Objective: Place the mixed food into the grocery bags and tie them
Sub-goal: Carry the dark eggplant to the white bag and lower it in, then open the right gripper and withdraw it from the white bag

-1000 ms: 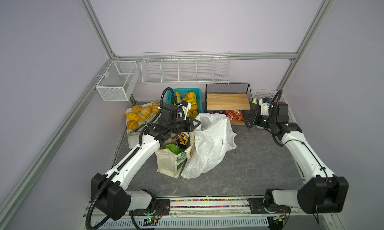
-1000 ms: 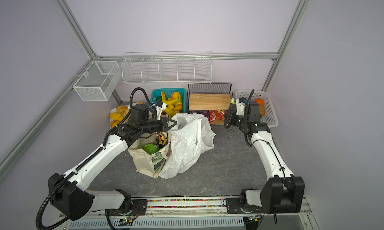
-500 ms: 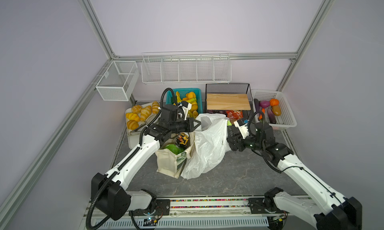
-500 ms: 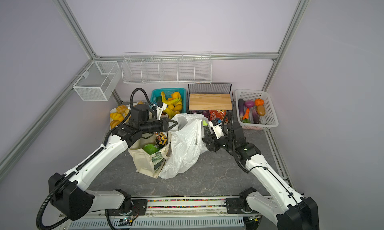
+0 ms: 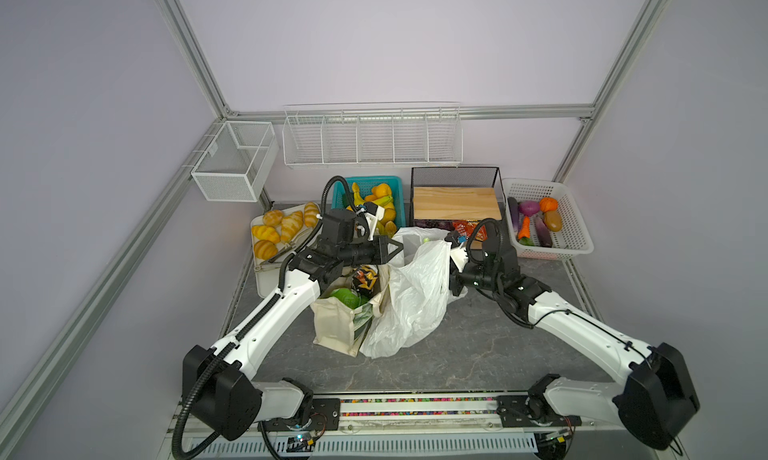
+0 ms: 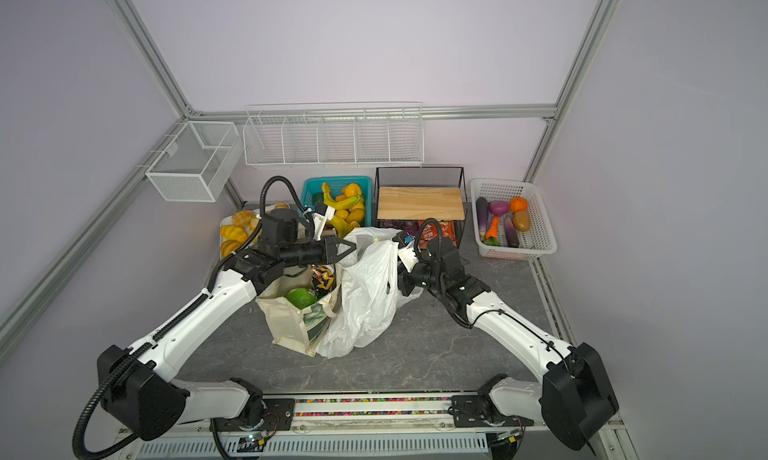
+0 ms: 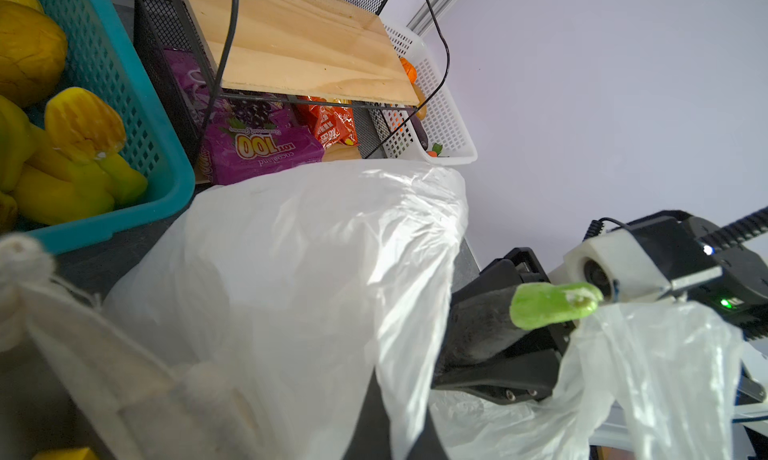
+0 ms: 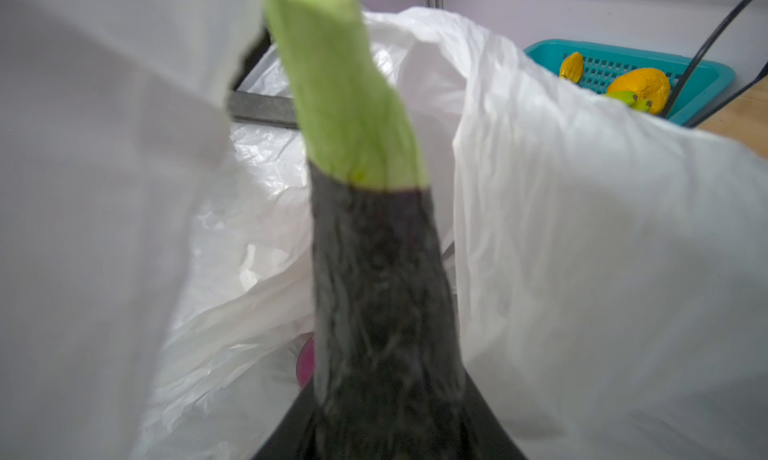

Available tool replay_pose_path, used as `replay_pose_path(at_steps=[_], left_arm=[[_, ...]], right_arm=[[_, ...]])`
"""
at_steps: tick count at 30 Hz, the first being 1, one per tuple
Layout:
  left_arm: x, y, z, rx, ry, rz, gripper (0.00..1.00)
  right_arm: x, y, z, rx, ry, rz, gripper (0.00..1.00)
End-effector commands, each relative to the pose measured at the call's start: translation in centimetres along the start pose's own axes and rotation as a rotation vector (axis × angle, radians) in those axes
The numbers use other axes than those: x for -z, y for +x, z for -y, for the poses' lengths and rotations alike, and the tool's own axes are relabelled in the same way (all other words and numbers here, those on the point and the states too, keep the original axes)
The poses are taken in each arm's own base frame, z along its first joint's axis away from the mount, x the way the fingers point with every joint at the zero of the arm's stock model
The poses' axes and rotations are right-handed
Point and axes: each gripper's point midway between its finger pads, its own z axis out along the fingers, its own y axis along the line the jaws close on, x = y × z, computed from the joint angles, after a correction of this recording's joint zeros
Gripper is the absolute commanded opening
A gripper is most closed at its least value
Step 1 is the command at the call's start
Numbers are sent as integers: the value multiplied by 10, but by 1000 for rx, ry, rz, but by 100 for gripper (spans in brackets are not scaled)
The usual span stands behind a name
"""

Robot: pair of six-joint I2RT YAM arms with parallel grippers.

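In the middle of the tabletop (image 5: 478, 354) stands the white plastic bag (image 5: 415, 296), with its mouth open at the top. The canvas tote (image 5: 332, 325) touches the bag on the left arm's side. The green snack bag (image 5: 347, 298) and the black-and-yellow snack bag (image 5: 363, 279) sit inside the tote.

The left gripper (image 5: 392, 250) is pressed together on the bag's top edge and holds it up. On the bag's other side, the right gripper (image 7: 453, 337) pinches a dark eggplant (image 8: 374, 271) at the bag's open mouth. Loose plastic hangs on both sides of the eggplant. It hides the right gripper's tips in both top views.

Behind the bag are a teal basket (image 5: 399, 183) of yellow fruit and a black wire rack (image 5: 455, 173) with a wooden board. A purple snack pack (image 7: 257, 150) lies under the board.

The round orange vegetable (image 5: 548, 204) lies in the white basket (image 5: 577, 246), well apart from the bag. The bread rolls (image 5: 282, 225) lie beyond the tote.
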Motion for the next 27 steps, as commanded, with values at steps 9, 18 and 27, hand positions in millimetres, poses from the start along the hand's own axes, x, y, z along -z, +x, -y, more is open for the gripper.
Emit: replay_pose_path(at_steps=[9,18,27], left_arm=[[1,-3,4,-14,8,14,0],[2,-2,1,-22,-9,13,0],[3,-2,-1,-30,-25,15,0]], right_arm=[[-18,59,20,-28,99,-89,46],[-26,76,27,-90,130,-160,55],[3,56,21,-116,179,-142,74]])
